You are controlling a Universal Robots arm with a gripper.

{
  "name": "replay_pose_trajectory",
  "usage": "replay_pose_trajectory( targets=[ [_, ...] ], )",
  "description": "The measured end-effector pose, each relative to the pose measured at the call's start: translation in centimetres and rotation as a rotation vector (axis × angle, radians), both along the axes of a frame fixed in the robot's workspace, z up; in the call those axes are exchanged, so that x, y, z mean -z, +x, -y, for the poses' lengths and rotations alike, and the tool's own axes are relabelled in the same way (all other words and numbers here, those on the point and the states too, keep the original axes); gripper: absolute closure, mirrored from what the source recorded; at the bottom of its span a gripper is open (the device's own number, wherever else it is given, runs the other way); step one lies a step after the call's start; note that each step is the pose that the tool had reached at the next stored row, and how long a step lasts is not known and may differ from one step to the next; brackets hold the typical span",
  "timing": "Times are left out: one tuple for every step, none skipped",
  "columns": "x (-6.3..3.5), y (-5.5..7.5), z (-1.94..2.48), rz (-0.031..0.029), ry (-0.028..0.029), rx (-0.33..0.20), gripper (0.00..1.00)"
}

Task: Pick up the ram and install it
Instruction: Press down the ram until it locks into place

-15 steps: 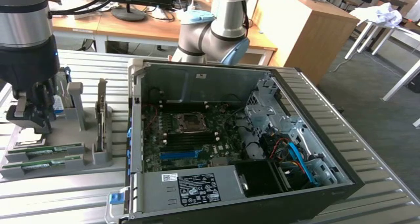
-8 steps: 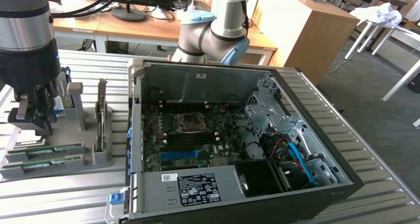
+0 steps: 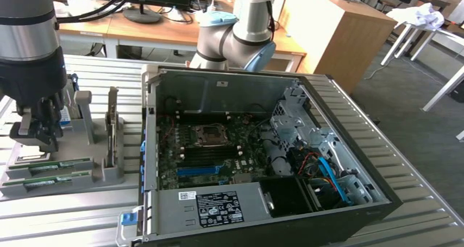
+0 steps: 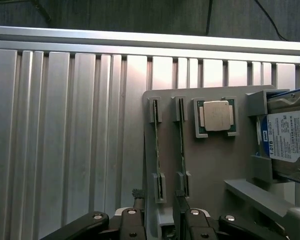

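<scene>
Ram sticks (image 3: 51,166), two of them, stand on edge in the slots of a grey holder (image 3: 101,175) on the table at the exterior view's left, just beside the open PC case (image 3: 217,92). The gripper (image 3: 35,141) hangs close over the holder with its jaws apart, gripping nothing, and one stick lines up with the gap between them.

Silver hard drive with white-blue label (image 4: 287,137): cut off by the wrist picture's edge. In the exterior view it's mostly behind the black gripper (image 3: 35,138) and arm. Gripper tips are in view at the bottom of the wrist picture. Two thin green ram sticks (image 4: 156,145) (image 4: 181,145) sit edge-on there, so the chips can't be made out. Grey plastic holder (image 3: 108,173): corner at the exterior view's left is covered by the gripper. White label on the black PC case (image 3: 217,208): print too small to read.
</scene>
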State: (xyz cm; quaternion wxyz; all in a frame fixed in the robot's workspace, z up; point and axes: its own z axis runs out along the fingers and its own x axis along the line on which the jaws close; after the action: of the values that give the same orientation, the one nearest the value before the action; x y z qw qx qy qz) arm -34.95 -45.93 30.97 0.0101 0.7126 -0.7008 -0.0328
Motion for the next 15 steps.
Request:
replay_pose_trajectory(
  targets=[
    [0.08, 0.0, 0.0, -0.0001, 0.0, 0.0, 0.64],
    [0.16, 0.0, 0.0, 0.0, 0.0, 0.0, 0.64],
    [0.24, 0.0, 0.0, 0.0, 0.0, 0.0, 0.64],
    [0.33, 0.0, 0.0, -0.0001, -0.0001, 0.0, 0.64],
    [0.41, 0.0, 0.0, -0.0001, -0.0001, 0.0, 0.64],
    [0.5, 0.0, 0.0, -0.0001, 0.0, 0.0, 0.64],
    [0.59, 0.0, 0.0, 0.0, 0.0, 0.0, 0.64],
    [0.68, 0.0, 0.0, -0.0001, 0.0, 0.0, 0.64],
    [0.76, 0.0, 0.0, 0.0, 0.0, 0.0, 0.64],
    [0.84, 0.0, -0.01, 0.0, 0.0, 0.0, 0.64],
    [0.91, 0.0, 0.0, -0.0001, -0.0001, 0.0, 0.64],
    [1.0, 0.0, 0.0, 0.0, 0.0, 0.0, 0.64],
    [1.08, 0.0, 0.0, 0.0, 0.0, 0.0, 0.64],
    [1.16, 0.0, 0.0, -0.0001, -0.0001, 0.0, 0.64],
    [1.24, 0.0, 0.0, -0.0001, -0.0001, 0.0, 0.64]
  ],
)
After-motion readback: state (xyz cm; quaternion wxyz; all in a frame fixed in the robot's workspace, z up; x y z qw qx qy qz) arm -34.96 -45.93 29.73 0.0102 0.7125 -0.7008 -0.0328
